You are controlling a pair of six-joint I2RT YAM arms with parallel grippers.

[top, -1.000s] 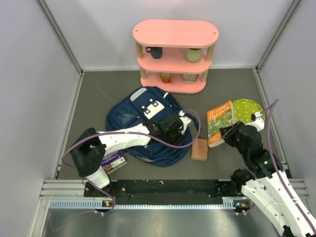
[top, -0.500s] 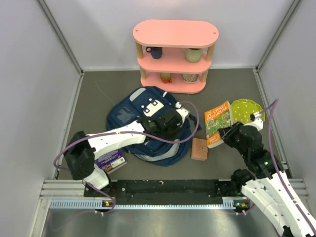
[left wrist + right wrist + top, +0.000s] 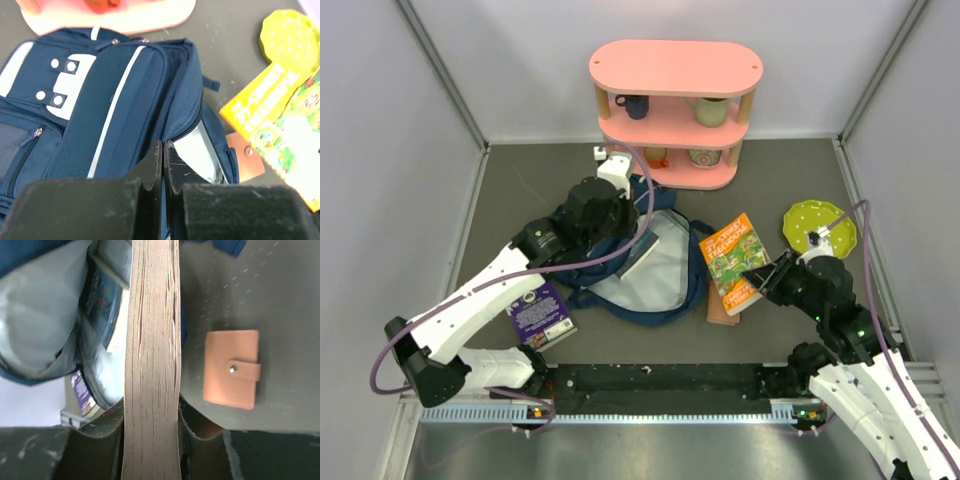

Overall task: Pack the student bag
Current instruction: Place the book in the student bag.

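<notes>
The student bag (image 3: 582, 296) lies on the floor in front of the shelf, navy with white stripes, and gapes to show its pale lining (image 3: 658, 266). My left gripper (image 3: 163, 145) is shut on the navy zip edge of its front flap (image 3: 120, 95) and holds it up; in the top view the left gripper (image 3: 620, 228) hangs over the bag's far side. My right gripper (image 3: 152, 415) is shut on a thick book (image 3: 152, 355), seen page-edge on. Its yellow-green cover (image 3: 733, 260) hovers tilted at the bag's right rim.
A brown wallet (image 3: 719, 312) lies on the floor under the held book. A purple book (image 3: 542, 312) rests left of the bag. A green plate (image 3: 818, 222) sits at the right. The pink shelf (image 3: 675, 68) with mugs stands behind. Grey walls close in both sides.
My left gripper closed on the bag's flap and pulled it up and back toward the shelf, opening the bag. My right gripper lifted the book and carried it left toward the opening.
</notes>
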